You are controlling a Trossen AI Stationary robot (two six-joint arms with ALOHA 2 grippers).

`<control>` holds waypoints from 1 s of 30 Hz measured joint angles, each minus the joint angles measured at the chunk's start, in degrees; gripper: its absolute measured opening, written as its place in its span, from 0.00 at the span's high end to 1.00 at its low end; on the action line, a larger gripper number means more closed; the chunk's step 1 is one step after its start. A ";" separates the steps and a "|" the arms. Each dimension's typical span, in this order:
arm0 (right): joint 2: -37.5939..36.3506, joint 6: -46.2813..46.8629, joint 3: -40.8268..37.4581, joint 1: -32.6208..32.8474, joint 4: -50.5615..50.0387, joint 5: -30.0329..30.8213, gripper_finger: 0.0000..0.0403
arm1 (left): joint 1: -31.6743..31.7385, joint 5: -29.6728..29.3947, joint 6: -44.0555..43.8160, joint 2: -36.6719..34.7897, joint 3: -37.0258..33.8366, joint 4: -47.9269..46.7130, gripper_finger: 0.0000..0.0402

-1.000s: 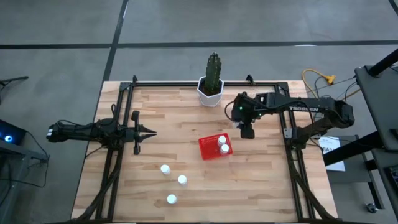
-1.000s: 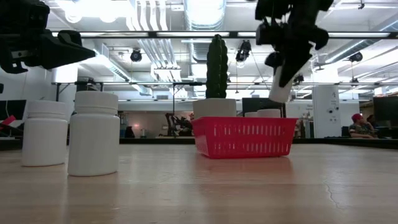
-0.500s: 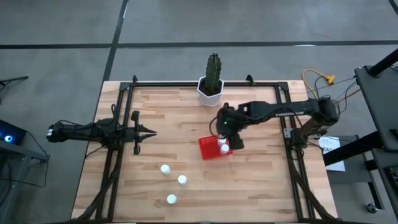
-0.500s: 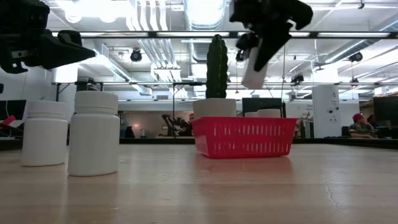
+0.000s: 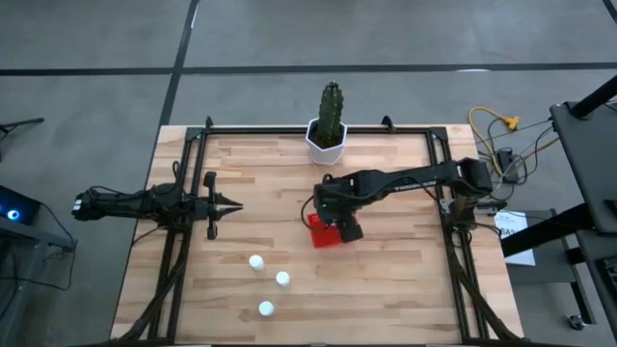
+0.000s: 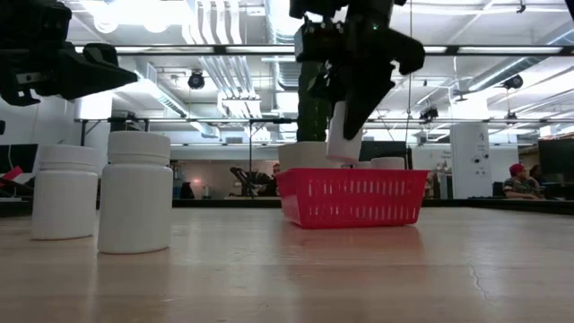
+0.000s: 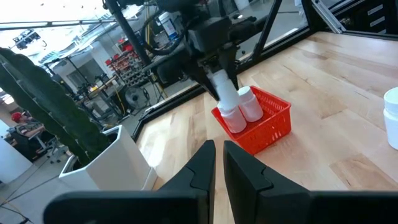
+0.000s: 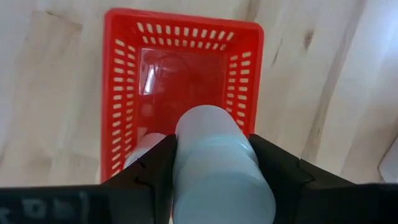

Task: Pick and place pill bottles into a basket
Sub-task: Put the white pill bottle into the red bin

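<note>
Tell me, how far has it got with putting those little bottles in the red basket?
About halfway. Two bottles already stand in the basket. A third bottle is clamped in the right gripper, hanging tilted just above the basket, not yet released. Three more bottles wait on the table. The left gripper is parked at the left side, fingers shut, holding nothing.
</note>
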 joint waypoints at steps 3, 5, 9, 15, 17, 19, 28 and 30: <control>0.70 -0.68 0.02 0.11 0.52 -0.02 0.60 | 0.00 0.00 0.01 -0.01 0.00 0.01 0.96; 1.18 -0.70 0.04 0.13 1.26 -0.06 0.60 | 0.00 0.00 0.00 0.02 0.00 -0.04 0.96; 1.34 -0.79 0.05 0.03 1.65 -0.03 0.60 | 0.00 0.00 0.01 0.02 0.00 -0.06 0.96; 1.56 -0.77 -0.96 0.09 3.18 0.44 0.60 | 0.00 0.00 0.00 -0.02 0.00 0.02 0.96; 1.56 -0.78 -1.63 0.08 3.17 1.87 0.60 | 0.00 0.00 0.00 0.00 0.00 -0.02 0.96; 1.56 -0.75 -2.42 0.06 3.18 2.97 0.60 | 0.00 0.00 0.00 -0.02 0.00 0.00 0.96; 1.56 -0.69 -3.32 0.07 3.86 2.99 0.60 | 0.00 0.00 0.00 0.00 0.00 0.00 0.96; 1.56 -0.70 -3.32 0.07 4.04 2.98 0.60 | 0.00 0.00 0.00 0.00 0.00 -0.01 0.96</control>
